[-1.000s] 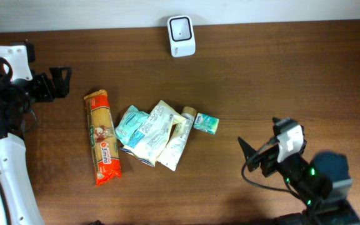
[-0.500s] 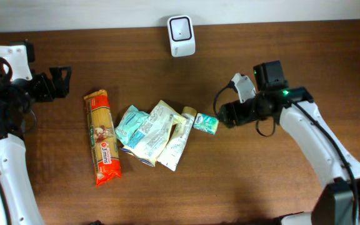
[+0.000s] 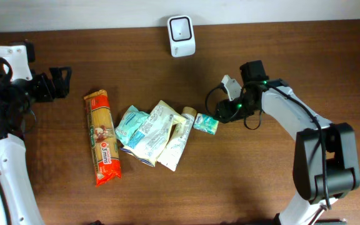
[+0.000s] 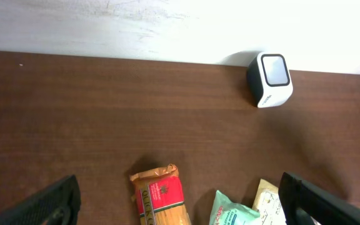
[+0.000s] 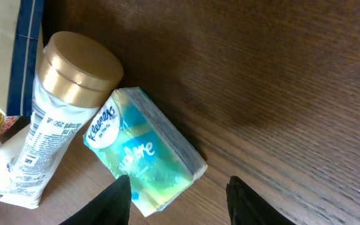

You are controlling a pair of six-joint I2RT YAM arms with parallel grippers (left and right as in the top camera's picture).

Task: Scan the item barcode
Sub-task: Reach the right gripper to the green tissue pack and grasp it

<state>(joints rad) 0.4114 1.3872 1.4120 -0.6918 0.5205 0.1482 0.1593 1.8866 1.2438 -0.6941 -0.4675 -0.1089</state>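
A small green Kleenex tissue pack (image 3: 205,123) lies flat at the right end of a heap of groceries. My right gripper (image 3: 220,114) hovers just right of it. In the right wrist view the pack (image 5: 145,150) reaches between the two dark fingertips of the right gripper (image 5: 180,200). The left fingertip is at the pack's near edge, the right one stands apart from it on bare wood, so the jaws are open around its corner. The white barcode scanner (image 3: 181,27) stands at the back edge of the table. My left gripper (image 3: 58,83) is open at the far left, holding nothing.
A white tube with a gold cap (image 5: 61,119) touches the pack's left side. Further left lie a cream pouch (image 3: 152,132), a teal pouch (image 3: 130,123) and a long red-orange pasta packet (image 3: 102,137). The left wrist view shows the scanner (image 4: 269,80) and the pasta packet (image 4: 161,197).
The right arm has swung from the front right of the table up and left to the tissue pack, and its jaws have narrowed. The left arm has not moved.
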